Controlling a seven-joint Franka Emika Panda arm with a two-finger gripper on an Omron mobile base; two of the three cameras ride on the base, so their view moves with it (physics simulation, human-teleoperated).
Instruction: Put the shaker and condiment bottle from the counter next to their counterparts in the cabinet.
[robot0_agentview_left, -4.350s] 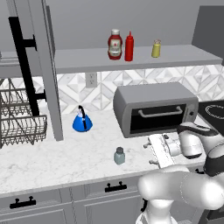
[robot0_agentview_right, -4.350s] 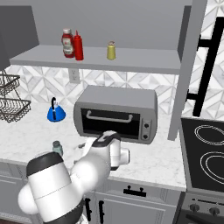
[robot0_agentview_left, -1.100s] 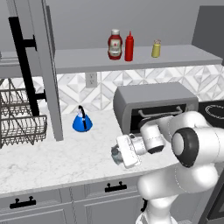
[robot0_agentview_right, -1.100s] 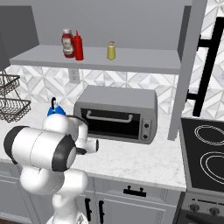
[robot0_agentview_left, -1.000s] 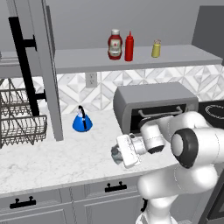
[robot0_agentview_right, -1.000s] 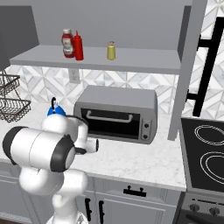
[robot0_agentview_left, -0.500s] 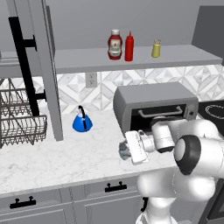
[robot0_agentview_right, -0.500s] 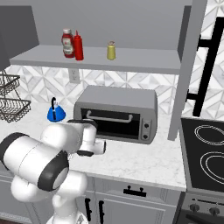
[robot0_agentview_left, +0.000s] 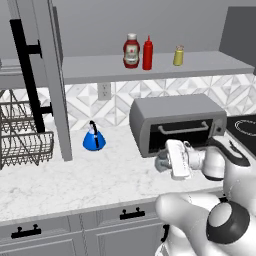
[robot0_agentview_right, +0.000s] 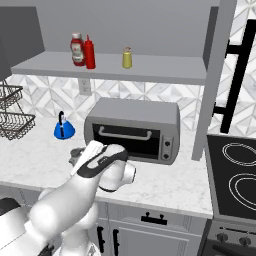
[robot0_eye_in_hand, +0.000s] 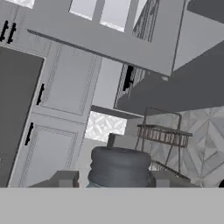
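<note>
Marbled worktop (robot0_agentview_left: 75, 180) runs below the cabinet (robot0_agentview_left: 160, 67) shelf, where the red condiment bottle (robot0_agentview_left: 147, 52) already stands by the ketchup bottle (robot0_agentview_left: 131, 50). Left of the toaster oven (robot0_agentview_left: 172, 122), the end effector (robot0_eye_in_hand: 113, 180) is clamped on the shaker (robot0_eye_in_hand: 119, 168). Keep it upright while lifting it toward the yellow shaker (robot0_agentview_left: 178, 55), avoiding the shelf edge.

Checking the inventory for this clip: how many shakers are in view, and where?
2. The yellow shaker stands on the cabinet shelf, right of the two red bottles. The grey-teal shaker sits between the gripper fingers, above the counter.
</note>
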